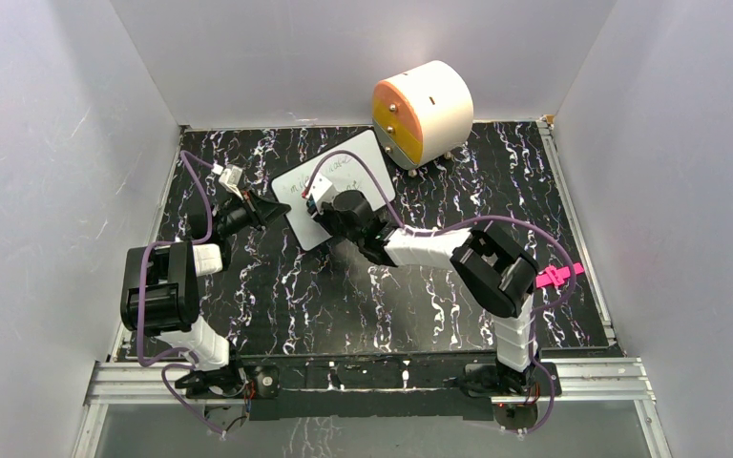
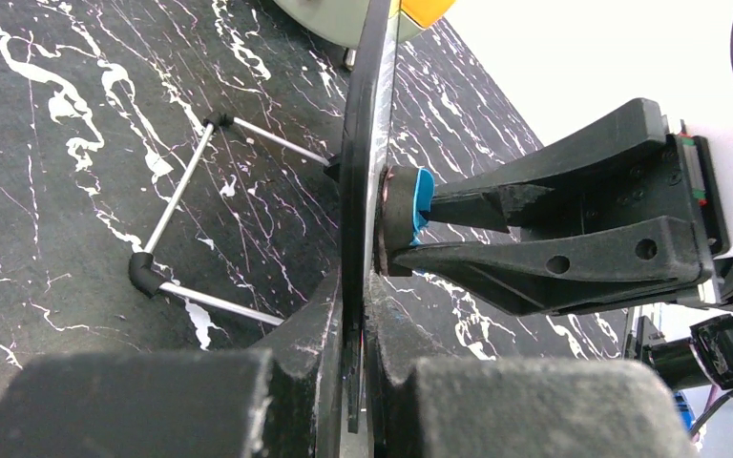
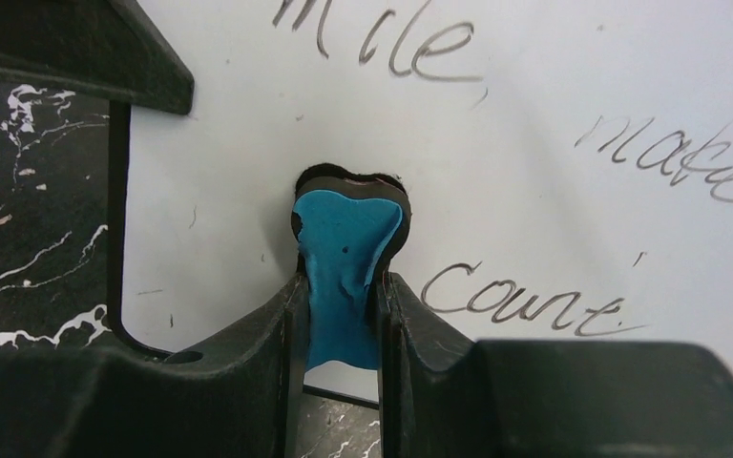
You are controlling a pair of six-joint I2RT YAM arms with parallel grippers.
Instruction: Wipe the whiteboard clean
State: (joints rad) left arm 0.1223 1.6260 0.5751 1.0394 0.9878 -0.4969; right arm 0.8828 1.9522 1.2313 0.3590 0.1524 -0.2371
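Note:
The whiteboard [image 1: 355, 162] stands tilted on the black marbled table, with dark handwriting on its face [image 3: 534, 105]. My left gripper [image 1: 280, 211] is shut on the board's left edge; in the left wrist view the board [image 2: 364, 143] runs edge-on between its jaws [image 2: 358, 329]. My right gripper [image 1: 323, 204] is shut on a blue eraser [image 3: 348, 253] with a black felt pad, pressed flat on the board's face near its lower left. The eraser [image 2: 408, 212] and right gripper [image 2: 439, 224] also show in the left wrist view.
A round cream-and-orange drawer unit [image 1: 423, 112] stands at the back, right of the board. A wire stand [image 2: 177, 205] props the board from behind. White walls close in the table on three sides.

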